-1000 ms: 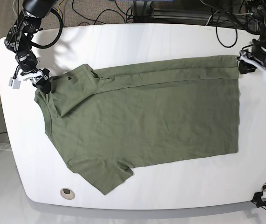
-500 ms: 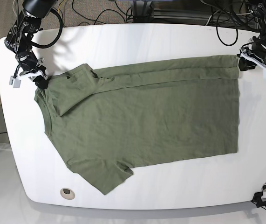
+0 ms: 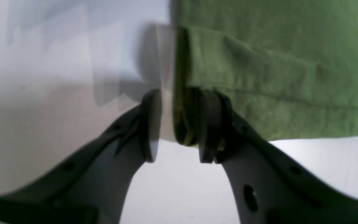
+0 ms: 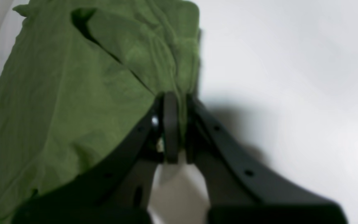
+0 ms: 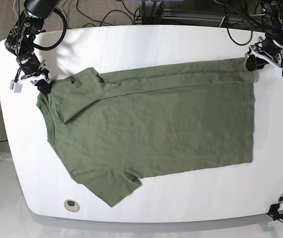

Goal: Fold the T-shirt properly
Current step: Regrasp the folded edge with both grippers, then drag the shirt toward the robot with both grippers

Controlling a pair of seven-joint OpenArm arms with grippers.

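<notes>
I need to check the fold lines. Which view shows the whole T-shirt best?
The base view: the entire T-shirt lies spread there. The left wrist view shows only a hem corner, the right wrist view a large part of the shirt but not all of it.

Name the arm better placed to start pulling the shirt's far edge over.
Right. The right gripper is shut on the T-shirt at its shoulder; the left gripper is open, the hem corner only between its jaws.
</notes>
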